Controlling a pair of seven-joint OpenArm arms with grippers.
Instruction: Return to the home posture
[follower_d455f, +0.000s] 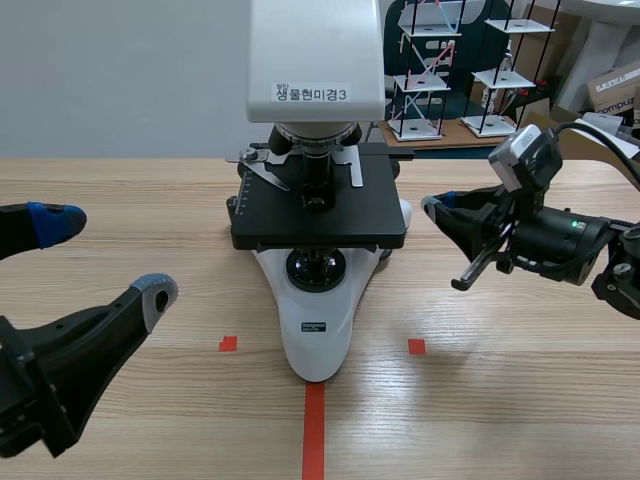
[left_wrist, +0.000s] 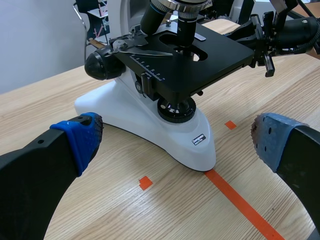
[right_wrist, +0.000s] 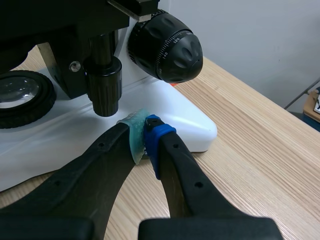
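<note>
the left gripper (follower_d455f: 105, 257) is held up in the air over the near left of the light wooden table (follower_d455f: 520, 400), its two thick black fingers spread wide with nothing between them. its blue dotted pads (left_wrist: 80, 140) frame the front foot of the white and black laboratory microscope (follower_d455f: 318, 300), which stands in the middle of the table, ahead of that gripper and apart from it. the right gripper (follower_d455f: 437, 207) comes in from the right, beside the right edge of the microscope's flat black stage (follower_d455f: 320, 205), its fingers pressed together on nothing, a grey-green pad (right_wrist: 131, 137) against a blue one. in the right wrist view its tips lie just beside the white base, under the ribbed black focus knob (right_wrist: 165, 47) and near a smaller black knob (right_wrist: 105, 85); they do not touch the base. white and black shelf models (follower_d455f: 430, 70) stand behind the table
</note>
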